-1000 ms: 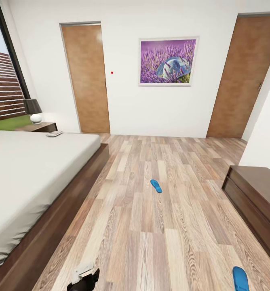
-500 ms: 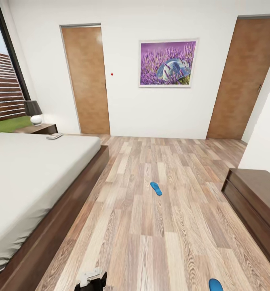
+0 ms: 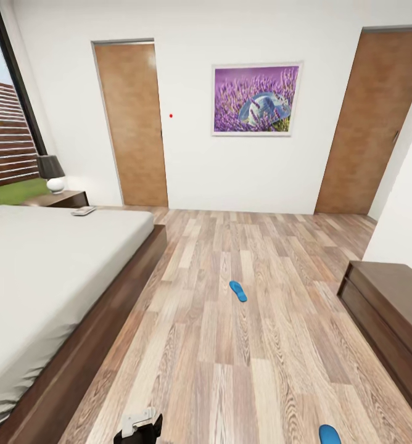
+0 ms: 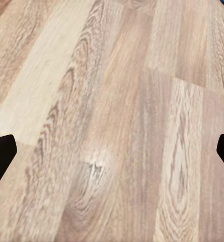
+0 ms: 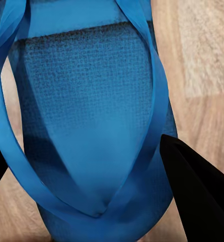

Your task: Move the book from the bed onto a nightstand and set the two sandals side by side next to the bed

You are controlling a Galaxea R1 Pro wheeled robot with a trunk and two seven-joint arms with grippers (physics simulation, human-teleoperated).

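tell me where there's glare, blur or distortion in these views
Head view: wide-angle stretch, with the door frame leaning, and a soft glare patch on the other door. Left wrist view: a pale sheen on the floor, grain slightly soft, dark left claw fingertips at the edges. Right wrist view: the sandal is very close, its weave blurred, its edges sharp.

Wood-plank floor (image 3: 243,364), grained, slight sheen. Sandal (image 5: 86,116): woven-textured blue footbed, smooth straps. Matt cloth mattress (image 3: 39,265). Dark wood bed frame (image 3: 76,364).
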